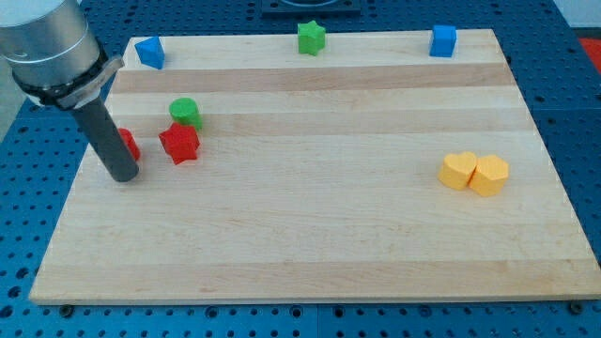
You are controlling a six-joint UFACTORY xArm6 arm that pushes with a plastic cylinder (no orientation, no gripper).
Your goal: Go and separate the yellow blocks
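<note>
The pale wooden board (310, 235) is lying on a blue perforated table (573, 66), and most of its middle and near half is sitting open. Along the far edge a blue triangular block (149, 52) is resting at the left, a green star-shaped block (311, 38) in the middle and a blue cube (442, 40) toward the right.

The two yellow blocks are sitting on the right side, near the right edge: a yellow heart-shaped block (458, 171) is touching a yellow hexagonal block (489, 175) just to its right.

The dark rod is standing at the far left, its tip (125, 176) resting on the board, holding nothing. It is partly covering a red block (128, 144), with a red star-shaped block (179, 144) and a green round block (185, 112) just to its right. The yellow pair is lying well apart from the tip, across open wood.
</note>
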